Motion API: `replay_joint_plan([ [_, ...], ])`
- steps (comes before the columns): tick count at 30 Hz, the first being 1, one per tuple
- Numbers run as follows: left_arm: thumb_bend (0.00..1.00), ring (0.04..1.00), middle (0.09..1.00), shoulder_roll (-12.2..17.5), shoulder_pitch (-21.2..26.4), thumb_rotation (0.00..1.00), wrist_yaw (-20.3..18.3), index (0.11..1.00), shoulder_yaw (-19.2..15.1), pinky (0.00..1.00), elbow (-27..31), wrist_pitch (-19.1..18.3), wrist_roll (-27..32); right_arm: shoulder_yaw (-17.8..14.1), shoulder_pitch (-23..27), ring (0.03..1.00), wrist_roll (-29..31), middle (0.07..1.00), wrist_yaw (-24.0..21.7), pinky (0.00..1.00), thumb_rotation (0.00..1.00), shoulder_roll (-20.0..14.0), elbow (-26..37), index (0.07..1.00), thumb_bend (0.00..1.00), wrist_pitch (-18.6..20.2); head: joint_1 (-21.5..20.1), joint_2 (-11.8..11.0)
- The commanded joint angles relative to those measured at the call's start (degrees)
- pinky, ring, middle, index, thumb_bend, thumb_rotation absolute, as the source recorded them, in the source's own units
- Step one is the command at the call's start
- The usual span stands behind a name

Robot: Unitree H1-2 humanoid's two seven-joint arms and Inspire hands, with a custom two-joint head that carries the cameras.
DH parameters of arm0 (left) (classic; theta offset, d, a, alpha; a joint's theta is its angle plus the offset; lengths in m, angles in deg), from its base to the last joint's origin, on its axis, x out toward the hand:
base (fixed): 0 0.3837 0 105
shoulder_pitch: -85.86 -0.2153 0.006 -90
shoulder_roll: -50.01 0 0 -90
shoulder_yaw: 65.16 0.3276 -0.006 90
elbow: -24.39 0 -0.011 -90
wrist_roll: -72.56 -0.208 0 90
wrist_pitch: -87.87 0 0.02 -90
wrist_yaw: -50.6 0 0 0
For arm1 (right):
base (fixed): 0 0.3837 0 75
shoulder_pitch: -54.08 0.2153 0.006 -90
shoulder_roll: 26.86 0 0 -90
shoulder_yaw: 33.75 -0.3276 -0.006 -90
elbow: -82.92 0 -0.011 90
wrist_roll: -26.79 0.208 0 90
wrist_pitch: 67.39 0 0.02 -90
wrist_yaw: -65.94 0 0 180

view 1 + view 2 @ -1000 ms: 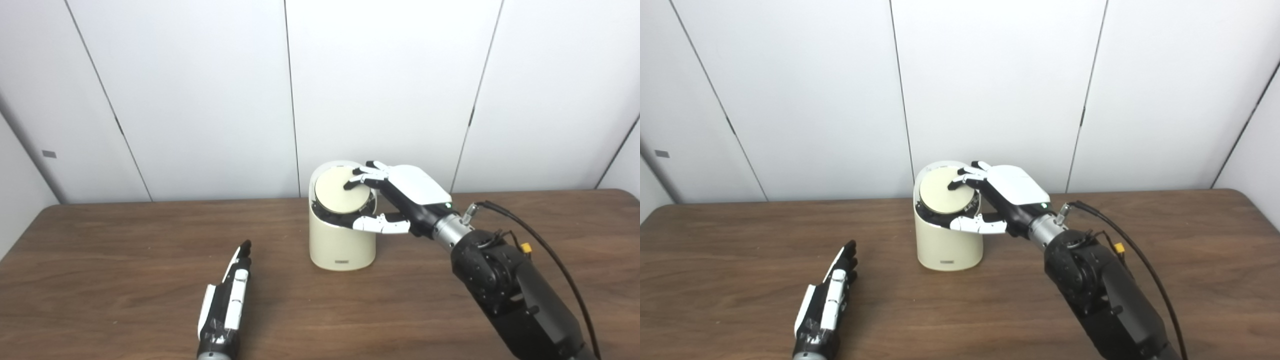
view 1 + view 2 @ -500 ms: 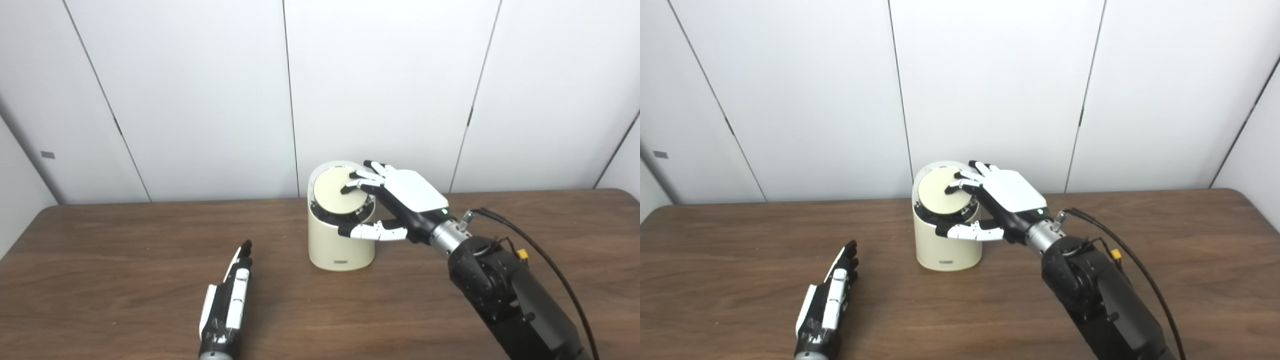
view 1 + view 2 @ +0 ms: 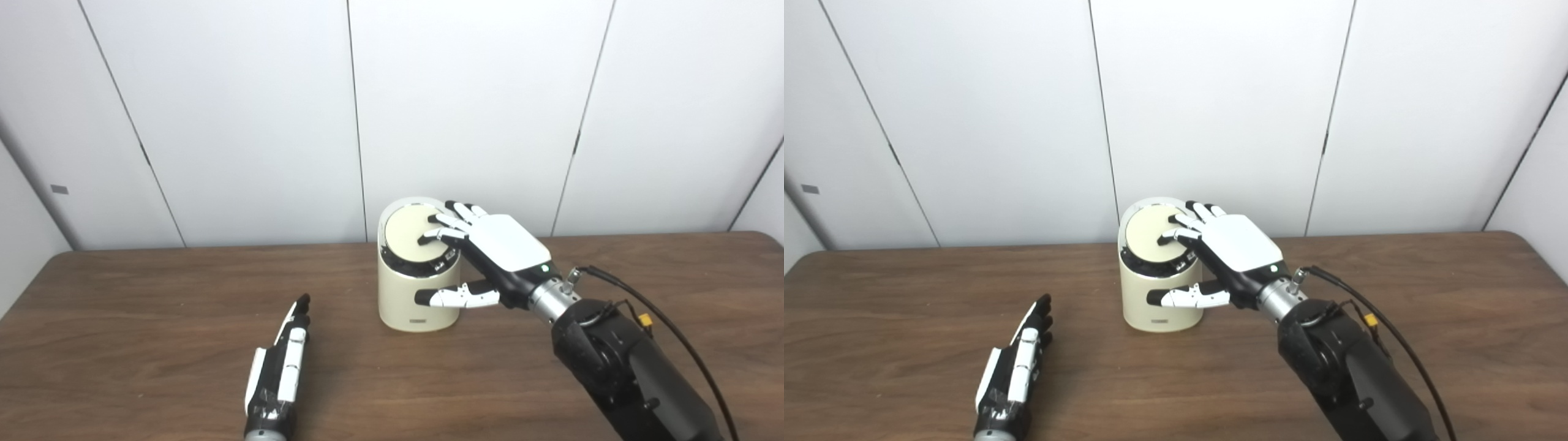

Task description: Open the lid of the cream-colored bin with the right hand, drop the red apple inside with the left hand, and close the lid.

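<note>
The cream-colored bin (image 3: 418,288) stood upright near the middle of the brown surface (image 3: 153,343), its round lid (image 3: 411,236) lying down on its rim, and no red apple showed anywhere. The right hand (image 3: 490,251) lay spread over the lid, fingertips (image 3: 429,236) on it and thumb beside the bin's wall, gripping nothing. The left hand (image 3: 278,373) hovered edge-on, fingers together and empty, so I judged the closing step nearly done, needing only a firm press and release.

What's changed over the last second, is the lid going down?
The right hand has pressed down: its fingers rest lower on the lid, which now sits flatter in the cream-colored bin, and its thumb has dropped down the bin's front. The bin and the open left hand have stayed put. No apple in view.
</note>
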Motion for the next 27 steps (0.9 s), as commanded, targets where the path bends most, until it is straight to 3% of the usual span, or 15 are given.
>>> replay_joint_plan([
  [1, 0.5, 0.989, 0.991, -0.55, 2.16, 1.0, 0.47, 0.988, -0.21, 1.0, 1.12, 0.75, -0.1, 0.59, -0.27, 1.0, -0.59, 0.93, -2.22, 1.0, 0.85, -0.97, 1.13, 0.753, 0.53, -1.04, -0.07, 0.08],
  [6, 0.49, 0.978, 0.985, -1.0, 2.39, 0.99, 0.74, 0.974, -0.14, 0.98, 0.83, 1.02, -0.34, 0.77, -0.77, 1.0, -1.92, 0.944, -2.92, 1.0, 0.86, -1.87, 1.48, 0.757, 0.53, -1.22, 0.0, -0.05],
  [12, 0.51, 0.974, 0.987, -1.64, 2.1, 0.92, 0.29, 0.975, 0.35, 0.96, 1.1, 1.29, 0.16, 2.94, 0.03, 1.0, -7.52, 0.986, -3.46, 1.0, 0.89, -3.34, -0.32, 0.775, 0.53, -2.83, 0.36, -0.27],
  [14, 0.52, 0.972, 0.984, -1.66, 1.94, 0.91, 0.37, 0.973, 0.77, 0.96, 1.29, 1.38, -0.67, 3.35, 0.18, 1.0, -8.26, 0.997, -3.96, 1.0, 0.98, -3.53, -0.8, 0.782, 0.62, -3.02, 0.57, -0.32],
  [19, 0.53, 0.975, 0.986, -1.7, 1.87, 0.89, 0.55, 0.981, 1.34, 0.96, 0.98, 2.13, -1.6, 4.67, 0.71, 1.0, -10.2, 1.0, -5.53, 1.0, 1.0, -3.19, -2.29, 0.78, 0.7, -2.74, 0.86, -0.08],
  [23, 0.53, 0.977, 0.985, -1.85, 1.87, 0.9, 0.75, 0.979, 1.25, 0.96, 1.14, 1.89, -1.65, 4.42, 0.67, 1.0, -9.38, 1.0, -5.65, 1.0, 1.0, -2.53, -2.49, 0.783, 0.67, -2.22, 1.1, -0.14],
  [27, 0.54, 0.976, 0.985, -1.73, 1.82, 0.9, 0.83, 0.982, 1.3, 0.96, 1.55, 1.74, -1.98, 1.68, 0.09, 1.0, -5.83, 1.0, -3.31, 1.0, 1.0, -1.0, -1.27, 0.851, 0.67, -1.97, 1.33, -0.13],
])
